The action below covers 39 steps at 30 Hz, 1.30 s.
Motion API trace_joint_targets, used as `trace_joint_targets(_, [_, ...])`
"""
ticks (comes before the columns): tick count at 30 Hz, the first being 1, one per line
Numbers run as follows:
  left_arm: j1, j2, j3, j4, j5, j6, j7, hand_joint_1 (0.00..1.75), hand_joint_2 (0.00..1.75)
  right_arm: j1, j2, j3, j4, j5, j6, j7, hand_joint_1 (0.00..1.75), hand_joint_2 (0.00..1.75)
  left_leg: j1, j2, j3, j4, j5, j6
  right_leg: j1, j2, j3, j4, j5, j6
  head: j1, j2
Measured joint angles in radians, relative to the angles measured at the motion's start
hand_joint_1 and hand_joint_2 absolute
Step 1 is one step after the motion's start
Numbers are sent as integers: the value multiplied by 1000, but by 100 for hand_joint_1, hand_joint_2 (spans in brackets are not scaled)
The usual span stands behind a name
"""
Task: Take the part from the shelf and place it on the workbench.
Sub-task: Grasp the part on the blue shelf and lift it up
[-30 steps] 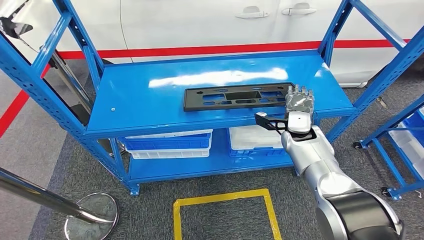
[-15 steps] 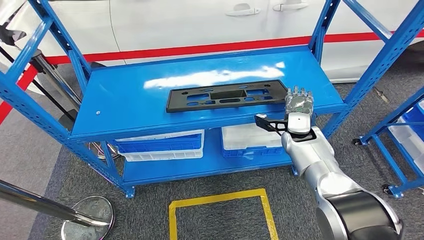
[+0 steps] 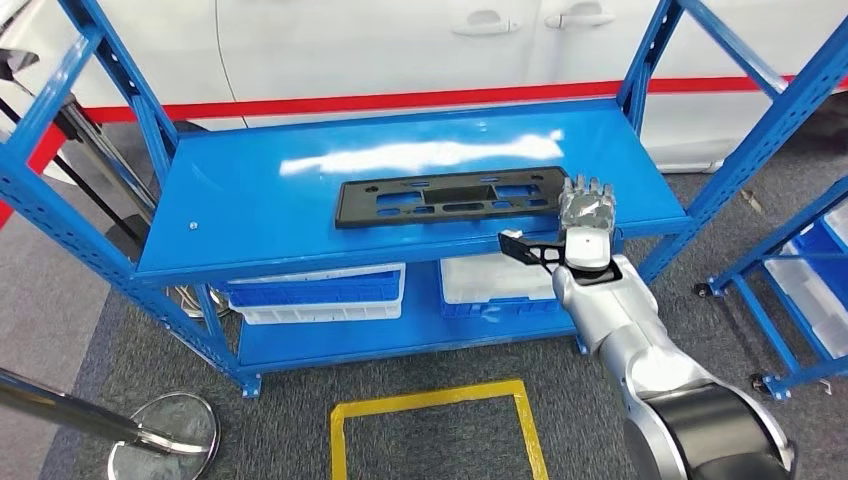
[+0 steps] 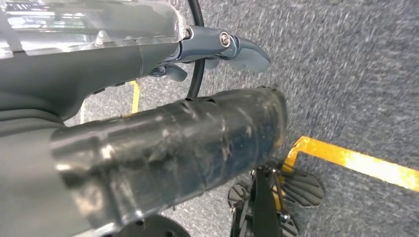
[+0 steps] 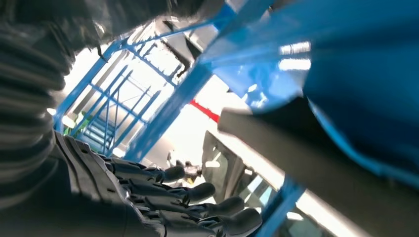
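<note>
while flat black slotted part (image 3: 450,197) lies on glossy blue shelf (image 3: 250,215), right hand (image 3: 584,215) empty, seemingly spread

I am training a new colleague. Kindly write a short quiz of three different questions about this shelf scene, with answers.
1. True or false: the black part lies on the top level of the blue shelf.
2. Which hand is raised at the shelf's front edge? A) left B) right
3. Fill in: on the lower level stand plastic ____.

Key:
1. True.
2. B: the right hand, fingers apart, holding nothing, next to the part's end.
3. Bins.
</note>
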Motion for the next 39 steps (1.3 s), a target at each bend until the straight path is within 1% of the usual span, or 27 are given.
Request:
trace_joint_targets(2, [-1, 0, 2, 0, 0, 0, -1, 0, 0, 1, -2, 0, 1, 0, 0, 0, 0, 175, 1, 1, 6, -2, -2, 4, -5, -2, -63, 117, -51, 7, 0, 0])
trace_joint_targets(3, [-2, 0, 4, 0, 0, 0, -1, 0, 0, 4, -3, 0, 2, 0, 0, 0, 0, 175, 1, 1, 6, -1, -5, 5, -7, -3, -96, 171, -68, 10, 0, 0])
trace_joint_targets(4, [-1, -1, 5, 0, 0, 0, -1, 0, 0, 6, -5, 0, 3, 0, 0, 0, 0, 175, 1, 0, 7, 2, -8, 5, -10, -3, -118, 202, -69, 12, 0, 0])
trace_joint_targets(5, [0, -1, 6, 0, 0, -1, 0, 0, 0, 8, -5, 0, 4, 0, 0, 0, 0, 175, 1, 0, 9, 6, -12, 3, -12, -4, -123, 194, -49, 14, 0, 0])
trace_joint_targets(6, [1, -2, 7, 0, 0, -1, 0, 0, 0, 8, -5, 0, 4, 0, 0, 0, 0, 175, 2, 0, 12, 11, -18, 1, -13, -6, -107, 148, -12, 14, 0, 0])
trace_joint_targets(7, [2, -2, 9, 0, 0, -2, 1, 0, 0, 8, -6, 0, 4, 0, 0, 0, 0, 175, 2, 0, 15, 17, -26, -3, -13, -8, -79, 82, 25, 12, 0, 0])
trace_joint_targets(8, [2, -3, 10, 0, 0, -3, 2, 0, 0, 8, -6, 0, 4, 0, 0, 0, 0, 175, 1, 0, 17, 23, -33, -7, -11, -10, -51, 19, 52, 10, 0, 0])
trace_joint_targets(9, [1, -4, 11, 0, 0, -4, 2, 0, 0, 7, -6, 1, 4, 0, 0, 0, 0, 175, 0, 1, 17, 27, -38, -11, -9, -11, -29, -25, 65, 5, 0, 0])
trace_joint_targets(10, [0, -4, 12, 0, 0, -4, 2, 0, 0, 7, -7, 1, 5, 0, 1, 0, 0, 175, -1, 1, 17, 29, -41, -15, -6, -12, -19, -45, 65, 0, 1, 0])
trace_joint_targets(11, [-1, -4, 13, 0, -1, -4, 3, 0, 0, 7, -7, 1, 5, 0, 1, 0, 0, 175, -1, 1, 17, 29, -43, -19, -3, -11, -16, -49, 62, -4, 1, 0])
trace_joint_targets(14, [-2, -3, 14, 0, -2, -4, 6, 0, 0, 6, -7, 1, 5, 0, 1, 0, 0, 175, 0, 3, 17, 42, -59, -33, -8, -8, -2, -62, 61, -21, 0, 0])
trace_joint_targets(15, [-2, -3, 15, 0, -2, -4, 6, 0, 0, 5, -7, 1, 5, 0, 1, 0, 0, 175, 2, 2, 5, 73, -76, -39, -10, -8, 5, -68, 61, -27, 0, 0])
trace_joint_targets(16, [-1, -4, 15, 0, -2, -4, 7, 0, 0, 3, -7, 1, 5, 0, 1, 0, 0, 175, 5, 2, -20, 124, -99, -43, -11, -8, 10, -71, 60, -31, 0, 0])
trace_joint_targets(18, [-1, -4, 15, 0, -4, -4, 7, 0, 0, 3, -8, 2, 5, 0, 1, 0, 0, 175, 11, 2, -93, 252, -144, -49, -10, -8, 15, -72, 56, -37, 0, 0])
trace_joint_targets(19, [-1, -4, 15, 0, -6, -5, 6, 0, 0, 4, -8, 2, 5, 0, 1, 0, 0, 131, 14, 2, -122, 293, -148, -52, -10, -7, 17, -72, 53, -37, 0, 0])
trace_joint_targets(20, [0, -4, 15, 0, -9, -6, 4, 0, 0, 5, -8, 2, 6, 0, 1, 0, 0, 87, 16, 2, -134, 300, -133, -53, -10, -6, 20, -71, 51, -36, 0, 0])
trace_joint_targets(21, [0, -4, 15, 0, -13, -8, 3, 0, 0, 6, -8, 2, 6, 0, 0, -1, 0, 44, 18, 2, -126, 265, -99, -53, -10, -4, 25, -71, 47, -34, 0, 0])
trace_joint_targets(22, [1, -4, 15, 0, -17, -9, 2, 0, 0, 6, -8, 2, 6, 0, 0, -2, 0, 0, 20, 2, -102, 201, -54, -52, -11, -3, 30, -71, 44, -31, 0, 0])
trace_joint_targets(23, [1, -4, 15, 0, -21, -10, 3, 0, 0, 5, -8, 2, 6, 0, -1, -3, 0, 0, 20, 1, -73, 134, -20, -51, -10, -2, 34, -71, 40, -27, 0, 0])
trace_joint_targets(24, [1, -4, 15, 0, -23, -11, 4, 0, 0, 4, -8, 2, 5, 0, -1, -6, 0, 0, 19, 1, -49, 77, 1, -48, -9, -1, 36, -70, 37, -22, 0, 0])
trace_joint_targets(25, [1, -4, 15, 0, -23, -12, 3, 0, 0, 3, -8, 2, 5, 0, -1, -8, 0, 0, 17, 0, -34, 42, 9, -46, -8, 0, 36, -70, 35, -18, 1, 0])
trace_joint_targets(26, [0, -5, 15, 0, -23, -13, 2, 0, 0, 2, -8, 2, 5, 0, -1, -11, 0, 44, 17, -1, -27, 27, 7, -46, -6, 0, 35, -68, 33, -16, 1, 0])
trace_joint_targets(29, [-1, -6, 16, 0, -23, -18, 0, 0, 0, 3, -8, 2, 5, 0, 7, -24, 0, 175, 14, -2, -23, 17, 9, -48, -7, 0, 35, -69, 33, -25, 1, 0])
trace_joint_targets(30, [-1, -6, 17, 0, -24, -19, 1, 0, 0, 2, -8, 2, 5, 0, 12, -29, 0, 175, 12, -3, -23, 18, 8, -47, -9, -1, 37, -72, 34, -27, 1, 0])
trace_joint_targets(34, [0, -6, 20, 0, -31, -20, 2, 0, 0, 1, -9, 1, 5, 0, 29, -47, 0, 175, 9, -6, -23, 18, 6, -39, -11, -4, 42, -80, 35, -17, 1, 0])
trace_joint_targets(38, [-1, -5, 22, 0, -35, -20, 2, 0, 0, 1, -9, -2, 5, -1, 37, -53, 0, 0, 8, -6, -23, 19, 6, -35, -12, -4, 44, -84, 37, -10, 1, 0])
trace_joint_targets(39, [-1, -5, 23, 0, -35, -20, 2, 0, 0, 1, -8, -3, 5, -1, 41, -59, 0, 0, 8, -6, -23, 19, 6, -34, -12, -4, 44, -84, 37, -7, 1, 0])
